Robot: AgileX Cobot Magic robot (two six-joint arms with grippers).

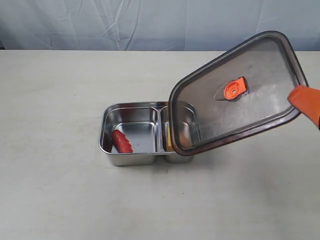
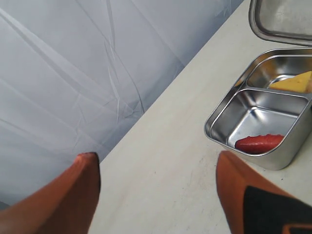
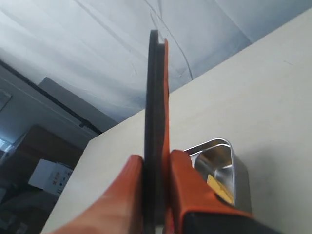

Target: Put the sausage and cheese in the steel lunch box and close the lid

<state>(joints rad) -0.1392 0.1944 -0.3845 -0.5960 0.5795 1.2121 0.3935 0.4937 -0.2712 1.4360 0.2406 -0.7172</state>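
Your right claw (image 3: pixel 156 163) is clenched on the right edge of the dark, smoky translucent rectangular plastic lid (image 1: pixel 260 65). The right wrist view shows that lid edge-on between the two orange fingers (image 3: pixel 187 185). The lid hangs tilted above the pale table (image 1: pixel 60 190), with its small orange valve tab (image 1: pixel 234 90) facing up. Its low left corner overlaps the right end of the shiny rectangular stainless steel lunch box (image 1: pixel 134 122); it seems to hover rather than touch the rim, but you cannot be sure from this angle.

The small glossy red ridged sausage (image 1: pixel 121 141) lies in the left compartment, close to the near wall. The yellow-orange wedge of cheese (image 2: pixel 294 82) sits in the right compartment, under the lid's corner.

Your left claw (image 2: pixel 156 161) is released, its fingers spread wide and empty, above the table to the left of the box.
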